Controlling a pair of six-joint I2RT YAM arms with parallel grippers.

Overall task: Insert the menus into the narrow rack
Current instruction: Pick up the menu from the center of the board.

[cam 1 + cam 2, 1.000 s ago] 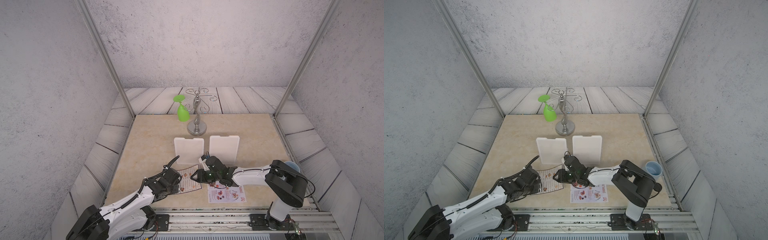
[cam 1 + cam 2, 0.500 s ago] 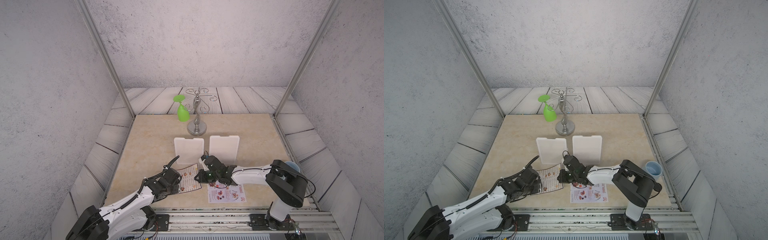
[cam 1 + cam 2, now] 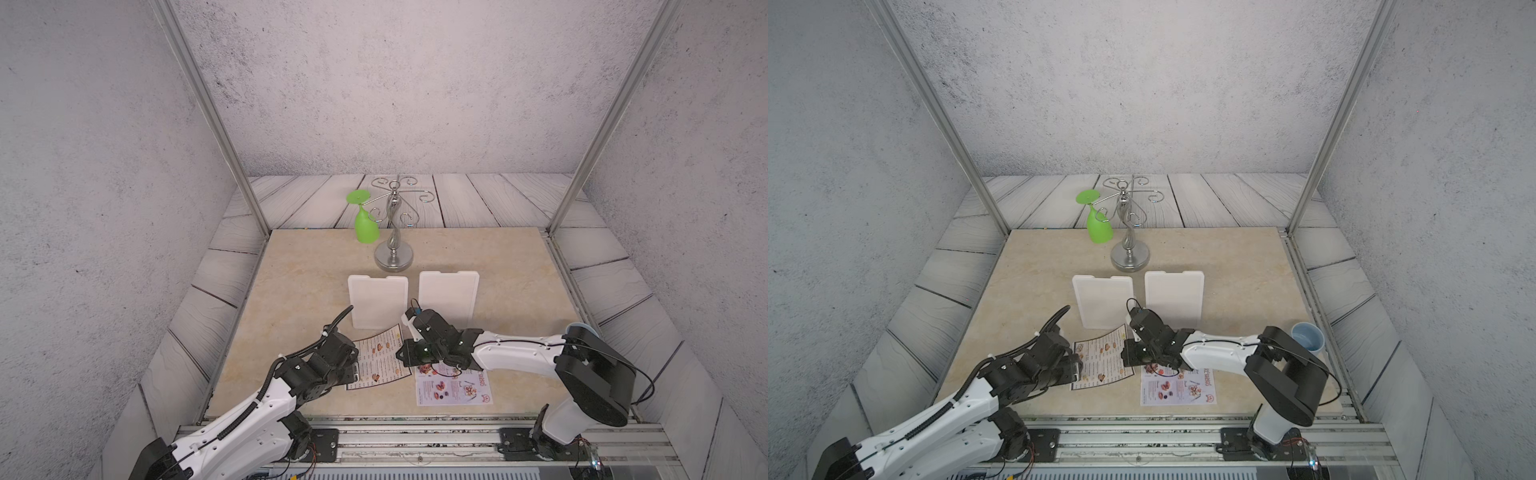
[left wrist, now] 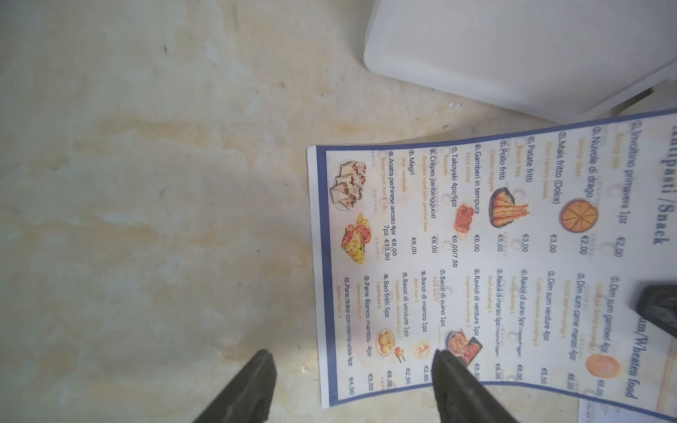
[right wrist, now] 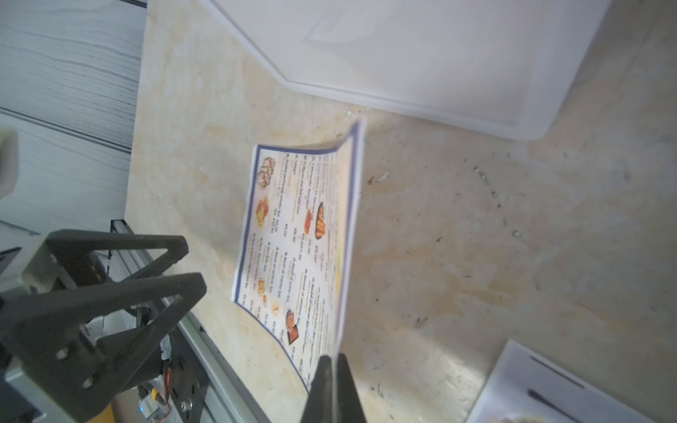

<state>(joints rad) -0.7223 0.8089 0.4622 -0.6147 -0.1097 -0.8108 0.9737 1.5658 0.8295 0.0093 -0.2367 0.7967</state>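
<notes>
The white, dark-bordered menu [image 3: 380,357] [image 3: 1104,359] lies on the table in front of the left of two white upright rack panels [image 3: 378,301] [image 3: 449,296]. My right gripper [image 3: 405,353] [image 5: 334,357] is shut on this menu's [image 5: 300,234] right edge, which curls up off the table. My left gripper [image 3: 353,368] [image 4: 351,355] is open at the menu's [image 4: 476,256] left edge, with one finger over the sheet and one over bare table. The pale lilac menu [image 3: 453,386] [image 3: 1177,388] lies flat under my right arm.
A silver hook stand [image 3: 392,232] with a green glass [image 3: 365,226] hung upside down stands behind the panels. A blue cup [image 3: 1307,336] sits at the right edge beside my right arm. The metal rail [image 3: 415,432] runs along the table's front.
My right gripper has shut on the right edge of the dark-bordered menu. The left arm has risen a little, still open.
</notes>
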